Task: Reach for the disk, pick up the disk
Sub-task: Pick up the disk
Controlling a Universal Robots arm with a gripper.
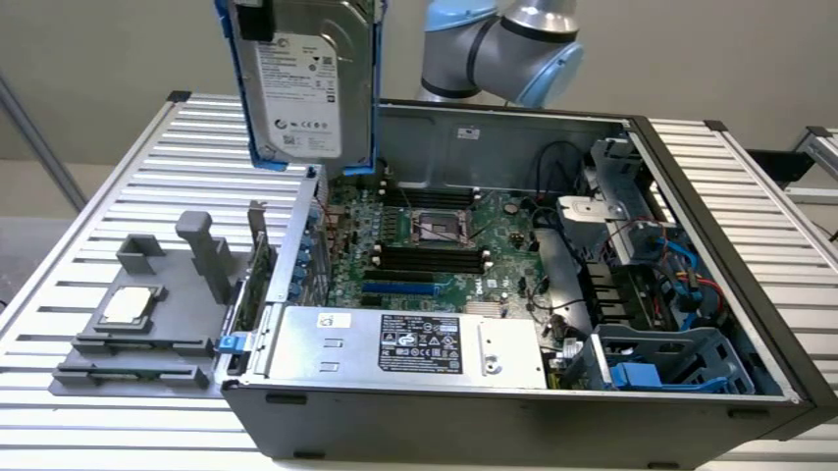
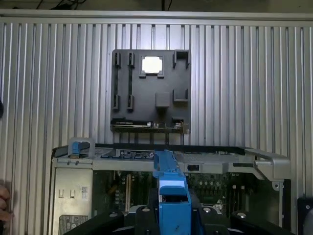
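The disk [image 1: 308, 83], a silver-grey hard drive with a white label in a bright blue bracket, hangs upright in the air above the back left corner of the open computer case [image 1: 524, 412]. It is held from its top end. In the wrist view my gripper [image 2: 172, 218] is shut on the disk's blue bracket [image 2: 171, 188], which runs edge-on between the dark fingers [image 2: 142, 215]. The disk touches neither the case nor the table.
Below the disk lie the motherboard [image 1: 433, 235] and a silver box with a black label [image 1: 406, 343]. A grey fixture plate [image 1: 131, 343] with a small square chip [image 1: 128, 306] sits on the slatted table [image 1: 118, 177] at the exterior view's left. A blue drive cage [image 1: 654, 368] stands inside the case.
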